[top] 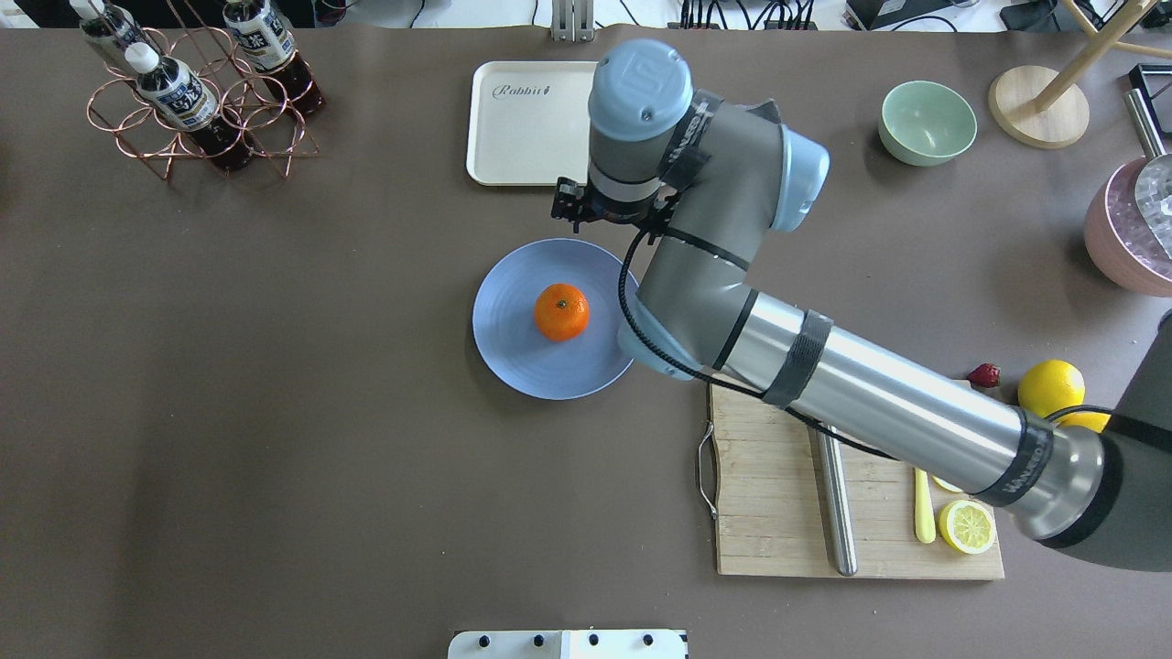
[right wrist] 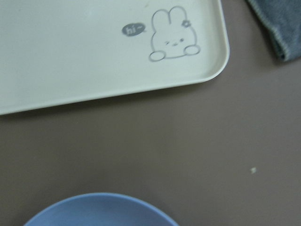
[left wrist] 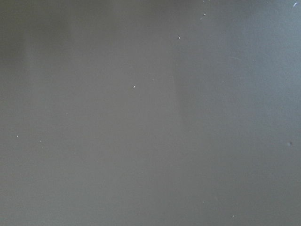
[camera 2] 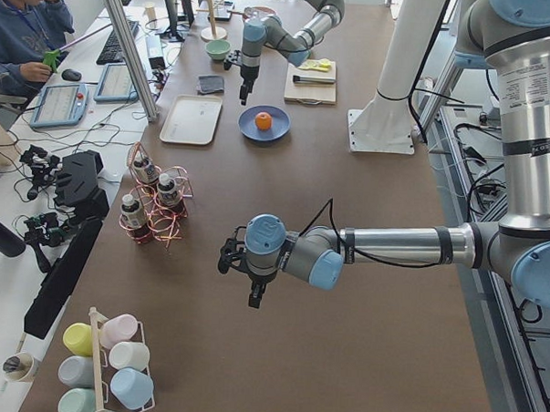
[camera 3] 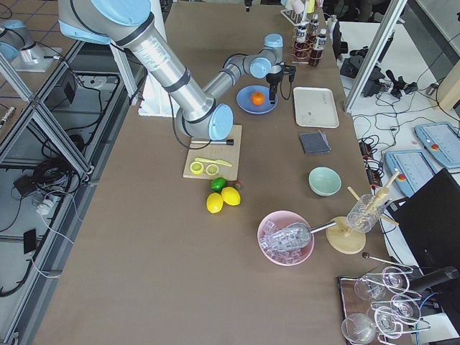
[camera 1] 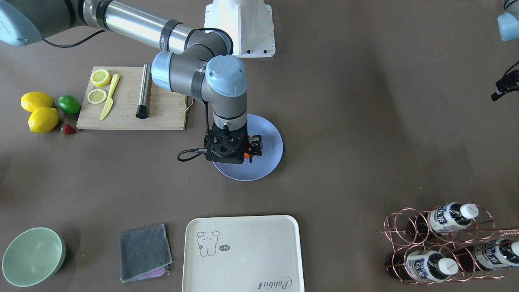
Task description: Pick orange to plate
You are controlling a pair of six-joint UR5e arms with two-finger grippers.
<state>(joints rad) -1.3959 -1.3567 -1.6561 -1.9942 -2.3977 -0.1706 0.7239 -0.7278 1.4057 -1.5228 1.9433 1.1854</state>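
The orange (top: 561, 311) rests near the middle of the round blue plate (top: 513, 302), free of any gripper. My right gripper (camera 1: 228, 149) hangs above the plate's far rim, toward the cream tray, pointing down; I cannot tell whether it is open or shut. Only a sliver of the orange (camera 1: 247, 155) shows beside it in the front view. The right wrist view holds the plate's edge (right wrist: 101, 209) and the tray (right wrist: 94, 56), with no fingers. My left gripper (camera 2: 253, 299) hovers over bare table far off; I cannot tell its state.
The cream tray (top: 522, 119) lies just beyond the plate. A cutting board (top: 778, 494) with lemon slices, a yellow knife and a steel rod sits by the right arm. Lemons (camera 1: 42, 119), a lime (camera 1: 69, 104), a green bowl (top: 927, 122), a grey cloth (camera 1: 144, 252) and a bottle rack (top: 192, 91) stand around.
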